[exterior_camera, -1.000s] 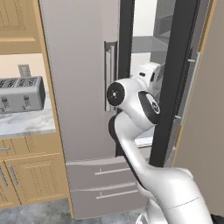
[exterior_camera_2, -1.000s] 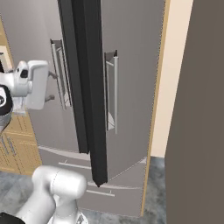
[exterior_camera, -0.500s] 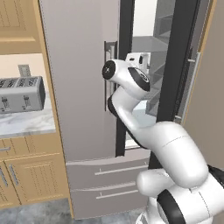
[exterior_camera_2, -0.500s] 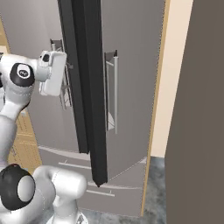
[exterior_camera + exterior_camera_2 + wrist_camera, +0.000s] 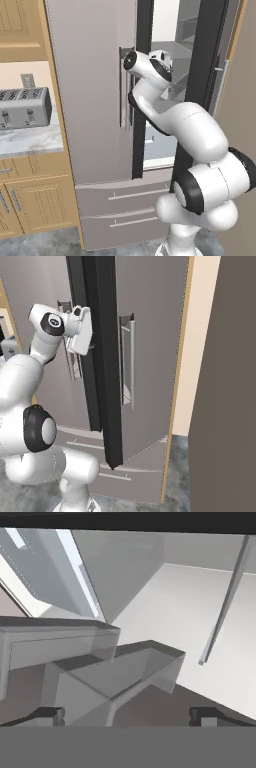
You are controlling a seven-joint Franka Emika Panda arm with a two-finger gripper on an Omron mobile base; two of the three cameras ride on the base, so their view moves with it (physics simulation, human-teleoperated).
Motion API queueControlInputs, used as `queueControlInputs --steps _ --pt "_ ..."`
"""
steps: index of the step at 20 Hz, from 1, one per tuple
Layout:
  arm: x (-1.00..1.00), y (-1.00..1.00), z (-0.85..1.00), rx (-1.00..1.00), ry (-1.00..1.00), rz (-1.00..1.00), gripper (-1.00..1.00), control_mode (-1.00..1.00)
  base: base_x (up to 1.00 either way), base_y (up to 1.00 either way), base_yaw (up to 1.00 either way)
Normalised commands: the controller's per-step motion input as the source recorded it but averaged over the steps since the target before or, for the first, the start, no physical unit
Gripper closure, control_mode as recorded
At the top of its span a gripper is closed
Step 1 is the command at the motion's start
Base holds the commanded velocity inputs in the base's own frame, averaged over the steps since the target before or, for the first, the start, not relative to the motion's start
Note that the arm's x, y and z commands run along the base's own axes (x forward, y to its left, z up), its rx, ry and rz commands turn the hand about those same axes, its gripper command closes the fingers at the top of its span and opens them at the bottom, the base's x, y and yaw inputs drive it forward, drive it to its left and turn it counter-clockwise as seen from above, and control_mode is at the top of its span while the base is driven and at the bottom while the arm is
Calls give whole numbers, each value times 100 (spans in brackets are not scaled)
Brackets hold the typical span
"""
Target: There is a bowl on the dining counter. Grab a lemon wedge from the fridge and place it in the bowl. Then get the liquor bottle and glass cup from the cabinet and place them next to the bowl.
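The fridge point(image 5: 95, 100) stands ahead with its right door point(image 5: 100, 356) swung open, dark edge toward me. My white hand point(image 5: 161, 56) reaches at upper-shelf height into the gap between the doors. In the hand view my gripper point(image 5: 127, 716) is open, its two dark fingertips point(image 5: 47, 714) wide apart with nothing between them. Ahead of them are translucent grey shelves and bins point(image 5: 120, 672) and the pale inner wall point(image 5: 190, 612). The lemon wedge, bowl, liquor bottle and glass cup are out of view.
A toaster point(image 5: 22, 107) sits on the counter left of the fridge, above wooden cupboard doors point(image 5: 30, 210). The shut left door carries a vertical handle point(image 5: 122, 90). Freezer drawers point(image 5: 125, 200) lie below. A tall panel point(image 5: 225, 381) bounds the right side.
The arm has risen and unfolded, carrying the hand up and forward into the fridge opening. The jaws stayed open, and the base has not moved.
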Motion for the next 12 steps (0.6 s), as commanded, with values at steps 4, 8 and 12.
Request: queueControlInputs --steps 4,8,12 --pt "1 -64 0 0 0 -1 -100 -100 0 0 0" --pt "-12 -92 0 4 0 -1 -100 -100 0 0 0" --pt "-31 -100 0 9 0 -2 -100 -100 0 0 0"
